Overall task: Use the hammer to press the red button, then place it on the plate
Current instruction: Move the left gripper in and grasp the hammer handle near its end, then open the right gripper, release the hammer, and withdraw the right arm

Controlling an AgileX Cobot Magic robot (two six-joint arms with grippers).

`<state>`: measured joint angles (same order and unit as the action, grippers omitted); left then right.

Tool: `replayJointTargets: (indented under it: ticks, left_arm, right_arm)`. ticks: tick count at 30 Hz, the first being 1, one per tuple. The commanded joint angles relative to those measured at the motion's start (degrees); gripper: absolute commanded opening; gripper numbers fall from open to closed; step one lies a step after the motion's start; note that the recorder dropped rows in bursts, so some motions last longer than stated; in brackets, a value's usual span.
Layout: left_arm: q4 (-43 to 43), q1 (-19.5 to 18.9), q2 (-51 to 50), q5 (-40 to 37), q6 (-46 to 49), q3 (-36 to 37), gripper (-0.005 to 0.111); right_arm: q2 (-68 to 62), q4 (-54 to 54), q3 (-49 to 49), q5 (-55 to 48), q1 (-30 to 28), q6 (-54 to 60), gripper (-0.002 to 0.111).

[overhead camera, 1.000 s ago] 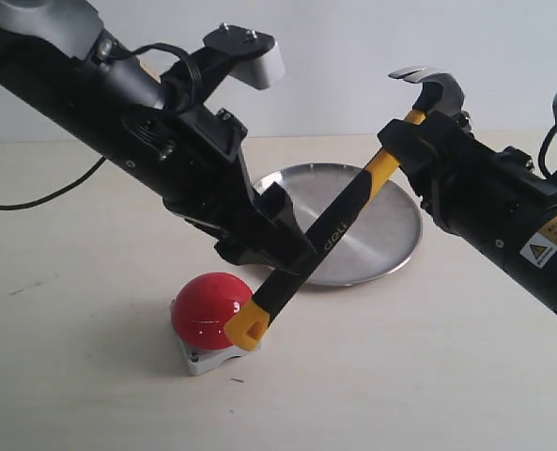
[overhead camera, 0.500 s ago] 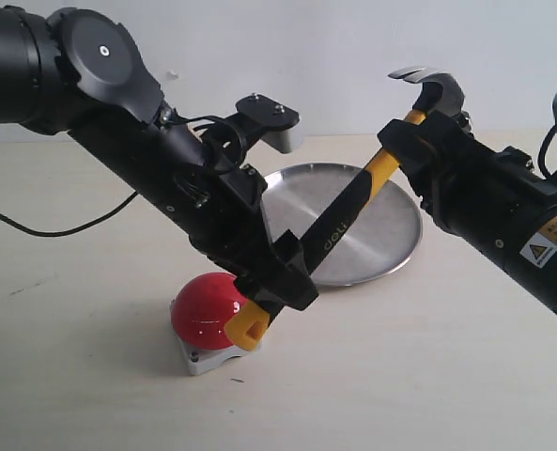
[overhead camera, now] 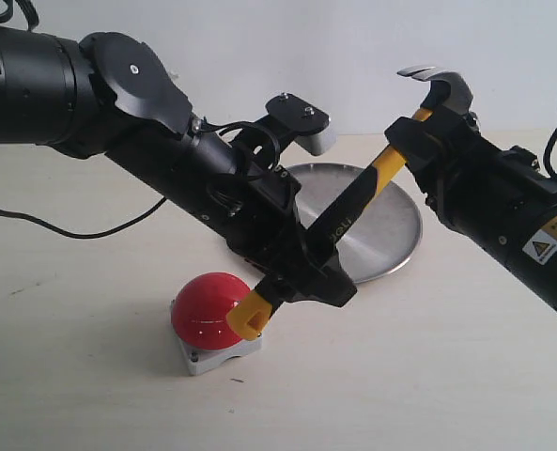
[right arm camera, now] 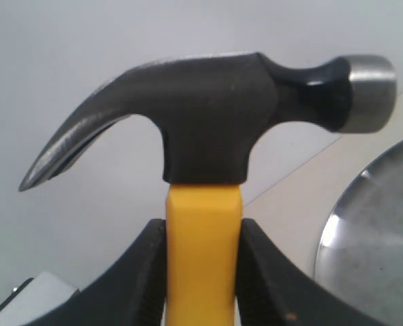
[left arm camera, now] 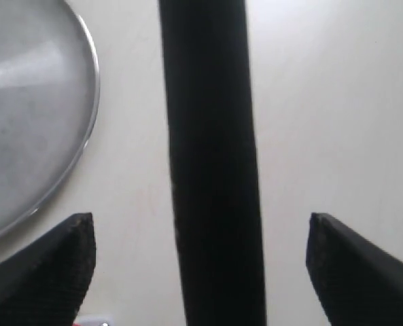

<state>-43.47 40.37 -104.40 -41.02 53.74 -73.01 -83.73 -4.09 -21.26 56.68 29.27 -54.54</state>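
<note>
The hammer (overhead camera: 357, 196) slants across the exterior view with its dark head up at the right. My right gripper (overhead camera: 412, 141) is shut on the yellow neck just below the head (right arm camera: 215, 122); the right gripper (right arm camera: 202, 229) has both fingers pressed on the yellow. The yellow looped end (overhead camera: 246, 319) is in the air, in that view overlapping the red button (overhead camera: 201, 303), a glossy dome on a grey base. My left gripper (overhead camera: 312, 278) straddles the lower black handle (left arm camera: 211, 170). The left gripper (left arm camera: 201, 234) is open, with a gap on each side of the handle. The steel plate (overhead camera: 394, 228) lies behind.
The plate rim (left arm camera: 85, 129) runs close beside the left fingers, and the plate (right arm camera: 378, 238) also shows below the hammer head. The left arm's thick black body (overhead camera: 118, 122) reaches in low over the table from the left, trailing a cable (overhead camera: 34, 224).
The left arm swung down and to the right, bringing its open fingers around the lower handle. The hammer shifted slightly up and right; the right grip is unchanged.
</note>
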Motion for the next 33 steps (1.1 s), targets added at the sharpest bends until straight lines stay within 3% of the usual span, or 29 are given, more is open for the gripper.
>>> replayJointTargets:
  ticks: [1, 14, 28, 33]
  left_arm:
    - [-0.8, 0.2, -0.1, 0.8, 0.5, -0.4, 0.081]
    - [-1.2, 0.3, -0.1, 4.0, 0.3, -0.4, 0.081]
    - [-0.1, 0.4, 1.8, 1.4, -1.9, -3.6, 0.081]
    - [4.8, 0.4, 1.8, -1.3, -5.3, -4.8, 0.072]
  right_arm:
    - [0.4, -0.4, -1.0, 4.2, 0.0, 0.3, 0.000]
    - [0.4, -0.4, -1.0, 4.5, 0.0, 0.3, 0.000]
    - [0.4, -0.3, -2.5, 4.3, 0.0, 0.3, 0.000]
    - [0.4, -0.2, -2.5, 4.2, 0.0, 0.3, 0.000]
